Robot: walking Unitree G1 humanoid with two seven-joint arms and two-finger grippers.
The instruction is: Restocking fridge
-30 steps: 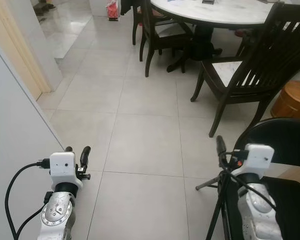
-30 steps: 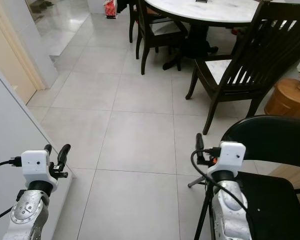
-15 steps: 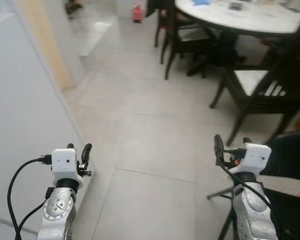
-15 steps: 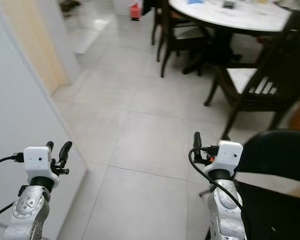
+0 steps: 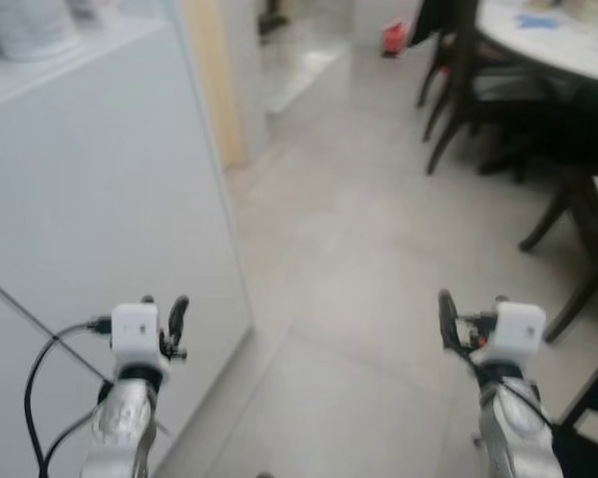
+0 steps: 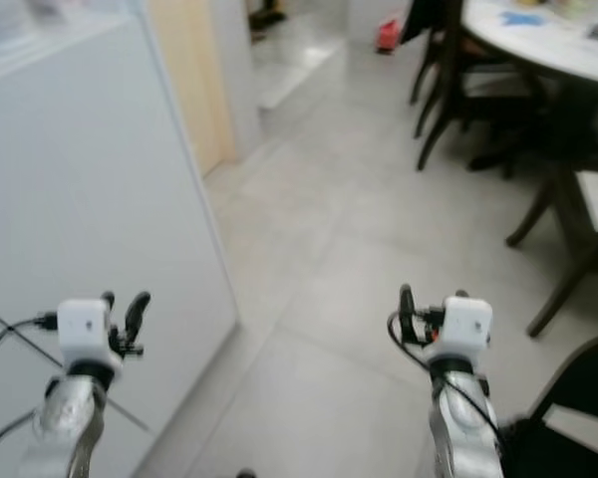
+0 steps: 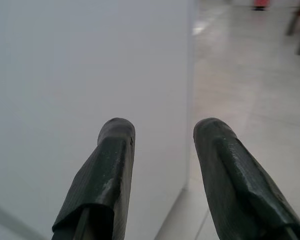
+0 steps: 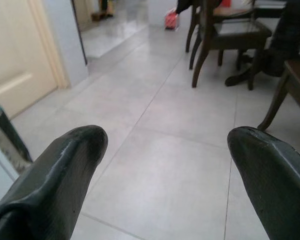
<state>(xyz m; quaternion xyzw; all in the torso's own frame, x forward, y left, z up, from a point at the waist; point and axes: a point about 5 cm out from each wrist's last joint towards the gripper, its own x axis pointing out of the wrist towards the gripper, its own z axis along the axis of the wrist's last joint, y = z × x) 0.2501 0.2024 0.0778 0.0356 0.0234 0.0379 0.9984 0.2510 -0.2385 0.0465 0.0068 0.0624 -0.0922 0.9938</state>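
Looking down from the head camera, a large white panel [image 5: 100,189] stands at the robot's left, most likely the side of the fridge, so the task's thing is just beside the left arm. Both arms are raised in front of the body over the grey tiled floor [image 5: 349,289]. The left gripper [image 5: 163,311] hangs close to the white panel, and the right gripper [image 5: 470,311] is over bare tiles. A white-topped dining table [image 6: 538,40] with dark chairs [image 6: 448,60] stands well apart on the right. The picture is blurred, which suggests walking or turning.

From the left wrist, the two black fingers [image 7: 110,165] are spread, with nothing between them, and they point at the white panel's edge. I judge the arm is held ready for reaching the door.

From the right wrist, the fingers [image 8: 65,165] are wide apart and empty. Beyond them lie the floor, a cream door [image 8: 17,55] and chair legs. No item to restock is carried.
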